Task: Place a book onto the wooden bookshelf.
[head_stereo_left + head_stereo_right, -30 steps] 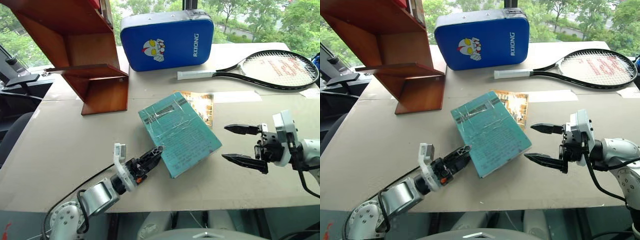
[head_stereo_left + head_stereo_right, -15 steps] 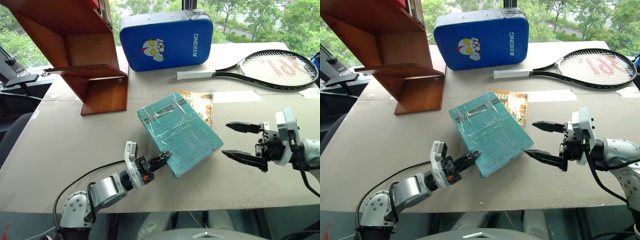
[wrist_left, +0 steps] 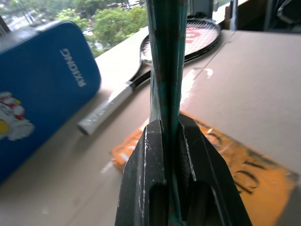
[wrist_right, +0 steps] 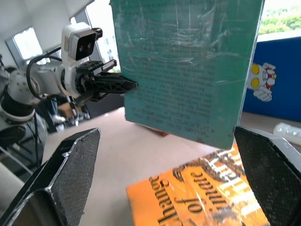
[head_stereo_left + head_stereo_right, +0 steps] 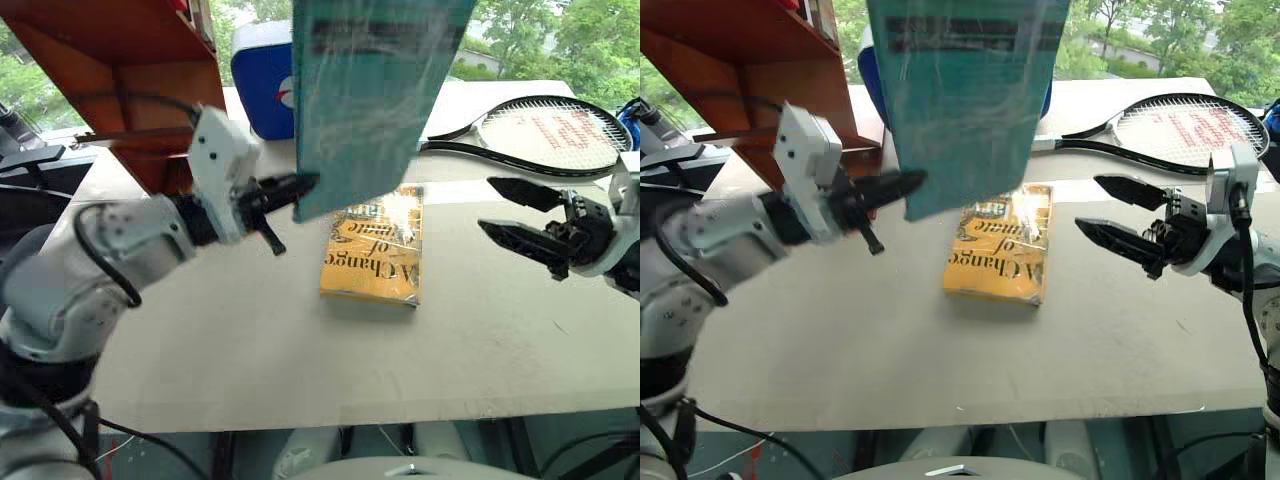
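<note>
The left gripper point(image 5: 300, 192) pinches the teal-green book point(image 5: 370, 95) by its lower corner and holds it up in the air, above the yellow book point(image 5: 372, 258) lying on the table point(image 5: 250, 340). The right gripper point(image 5: 512, 210) is spread wide, empty, beside the yellow book. The wooden bookshelf point(image 5: 120, 70) stands well apart from it.

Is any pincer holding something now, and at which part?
The left pincer holds the book by its lower corner. The right pincer is open, holding nothing.

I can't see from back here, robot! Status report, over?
Left fingers shut on the book, lifted upright off the table. Right fingers open, empty. Wooden bookshelf waiting at left; blue case stands beside it. Over.
</note>
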`<state>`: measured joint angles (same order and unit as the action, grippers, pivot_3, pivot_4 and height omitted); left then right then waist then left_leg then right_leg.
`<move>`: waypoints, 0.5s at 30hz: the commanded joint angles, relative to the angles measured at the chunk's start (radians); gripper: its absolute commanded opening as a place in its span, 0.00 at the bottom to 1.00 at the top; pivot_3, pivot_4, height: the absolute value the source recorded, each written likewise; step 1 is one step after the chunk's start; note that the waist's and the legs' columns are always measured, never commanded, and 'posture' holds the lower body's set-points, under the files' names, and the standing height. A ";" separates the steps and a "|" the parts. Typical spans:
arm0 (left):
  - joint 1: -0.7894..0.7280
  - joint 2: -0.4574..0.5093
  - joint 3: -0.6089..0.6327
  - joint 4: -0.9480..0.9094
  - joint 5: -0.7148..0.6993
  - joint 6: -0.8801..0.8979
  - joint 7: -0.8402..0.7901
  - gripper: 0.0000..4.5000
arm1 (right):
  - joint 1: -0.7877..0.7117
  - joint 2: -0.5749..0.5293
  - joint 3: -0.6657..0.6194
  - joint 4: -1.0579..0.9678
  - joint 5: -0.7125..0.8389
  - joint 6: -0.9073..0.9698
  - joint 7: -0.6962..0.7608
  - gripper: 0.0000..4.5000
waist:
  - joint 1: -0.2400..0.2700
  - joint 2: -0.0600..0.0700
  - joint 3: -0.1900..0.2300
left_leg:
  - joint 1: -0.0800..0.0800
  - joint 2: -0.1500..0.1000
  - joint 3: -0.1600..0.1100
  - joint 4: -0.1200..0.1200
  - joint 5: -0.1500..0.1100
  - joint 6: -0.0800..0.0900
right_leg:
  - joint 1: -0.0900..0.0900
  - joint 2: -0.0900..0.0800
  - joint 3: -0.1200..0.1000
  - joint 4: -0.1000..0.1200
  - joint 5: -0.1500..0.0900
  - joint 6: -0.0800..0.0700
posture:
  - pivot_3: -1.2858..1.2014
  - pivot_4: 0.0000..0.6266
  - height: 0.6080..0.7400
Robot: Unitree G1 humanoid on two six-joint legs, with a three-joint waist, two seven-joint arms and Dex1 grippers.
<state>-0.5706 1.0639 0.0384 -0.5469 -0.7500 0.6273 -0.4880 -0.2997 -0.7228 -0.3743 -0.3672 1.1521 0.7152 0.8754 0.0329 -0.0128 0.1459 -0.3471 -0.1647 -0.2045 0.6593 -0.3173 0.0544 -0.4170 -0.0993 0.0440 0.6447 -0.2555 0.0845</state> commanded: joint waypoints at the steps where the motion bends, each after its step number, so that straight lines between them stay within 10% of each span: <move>1: -0.102 0.108 -0.085 0.057 0.320 -0.188 -0.118 0.01 | -0.065 0.010 -0.029 0.007 0.082 0.016 -0.045 1.00 | -0.005 0.000 0.000 | 0.000 0.000 0.000 -0.001 0.000 0.000 | 0.000 0.000 -0.001 -0.002 0.000 0.000 | 0.52 0.24 1.00; 8: -0.134 0.291 -0.110 0.274 0.793 -0.443 -0.138 0.01 | -0.161 0.029 -0.014 0.063 0.094 0.019 -0.084 1.00 | -0.034 -0.002 0.002 | -0.002 0.001 0.002 -0.005 0.000 0.000 | -0.004 -0.006 -0.018 -0.004 0.000 0.000 | 0.52 0.24 1.00; 15: 0.020 0.311 0.007 0.365 0.945 -0.472 -0.107 0.01 | -0.180 0.044 -0.001 0.101 0.034 -0.011 -0.086 1.00 | -0.043 -0.002 0.003 | -0.002 0.001 0.002 -0.005 0.000 0.001 | -0.006 -0.007 -0.019 -0.001 0.000 0.000 | 0.52 0.24 1.00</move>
<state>-0.5617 1.3651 -0.0297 -0.1857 0.1601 0.1599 -0.6252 -0.4679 -0.6783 -0.3633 -0.2587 1.2021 0.7323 0.7891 -0.0106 -0.0146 0.1484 -0.3497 -0.1637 -0.2022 0.6546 -0.3173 0.0550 -0.4230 -0.1059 0.0246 0.6439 -0.2553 0.0841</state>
